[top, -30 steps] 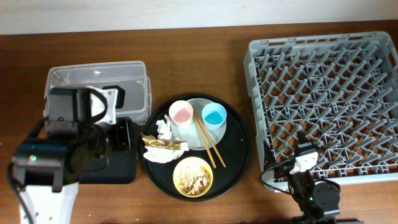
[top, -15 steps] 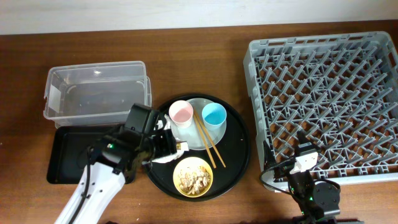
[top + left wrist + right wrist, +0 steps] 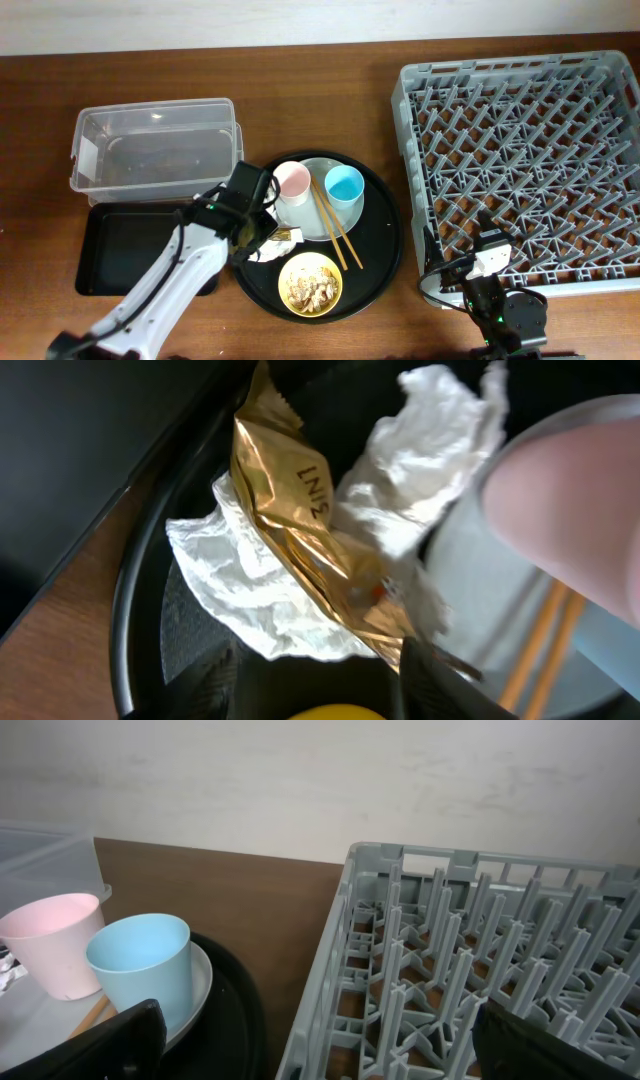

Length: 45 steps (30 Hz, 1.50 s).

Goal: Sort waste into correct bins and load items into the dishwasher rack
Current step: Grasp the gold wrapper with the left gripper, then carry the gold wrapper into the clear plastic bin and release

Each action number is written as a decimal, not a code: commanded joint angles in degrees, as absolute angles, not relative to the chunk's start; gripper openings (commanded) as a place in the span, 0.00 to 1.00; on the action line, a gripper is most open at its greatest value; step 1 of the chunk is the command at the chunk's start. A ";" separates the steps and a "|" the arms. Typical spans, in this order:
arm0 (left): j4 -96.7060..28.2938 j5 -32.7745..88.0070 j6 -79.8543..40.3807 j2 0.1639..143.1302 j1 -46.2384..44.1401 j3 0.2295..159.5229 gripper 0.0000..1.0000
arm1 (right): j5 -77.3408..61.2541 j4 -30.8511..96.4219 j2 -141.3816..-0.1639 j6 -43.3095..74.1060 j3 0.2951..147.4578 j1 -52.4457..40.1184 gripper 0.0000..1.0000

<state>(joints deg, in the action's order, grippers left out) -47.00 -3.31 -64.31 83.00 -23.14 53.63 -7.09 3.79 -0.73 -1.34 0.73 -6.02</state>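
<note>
The crumpled white napkins (image 3: 260,590) and brownish-gold wrapper (image 3: 300,530) lie on the left of the round black tray (image 3: 385,240), also in the overhead view (image 3: 262,250). My left gripper (image 3: 320,685) is open just at their near edge, a finger on each side, holding nothing; overhead it is (image 3: 255,222). The pink cup (image 3: 291,182), blue cup (image 3: 344,185) and chopsticks (image 3: 333,228) rest on the grey-white plate (image 3: 322,165). The yellow bowl (image 3: 310,283) holds beige food scraps. My right gripper (image 3: 330,1050) is open and empty by the dishwasher rack (image 3: 530,170).
The clear tub (image 3: 150,160) stands at the back left, with the shallow black tray (image 3: 125,250) in front of it. The pink cup (image 3: 570,500) stands close to the right of the napkins. The rack's near corner (image 3: 360,860) is by the right gripper.
My left arm has swung right from over the shallow black tray onto the round tray and come down to the napkins. The right arm has not moved.
</note>
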 commanded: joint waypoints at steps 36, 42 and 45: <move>-42.89 -2.90 -63.29 70.81 -20.16 53.19 0.01 | -7.01 3.88 -0.32 -0.99 0.32 -6.37 0.99; -36.93 -11.38 -53.21 59.05 -18.20 53.19 0.01 | -7.01 3.86 -0.32 -0.99 0.32 -6.37 0.99; -31.38 -11.25 -50.19 57.89 -14.17 53.19 0.01 | -7.01 3.88 -0.32 -0.99 0.32 -6.37 0.99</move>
<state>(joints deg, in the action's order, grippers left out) -34.98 -8.01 -58.00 59.37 -18.22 53.36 -7.07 3.79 -0.73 -1.30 0.73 -6.02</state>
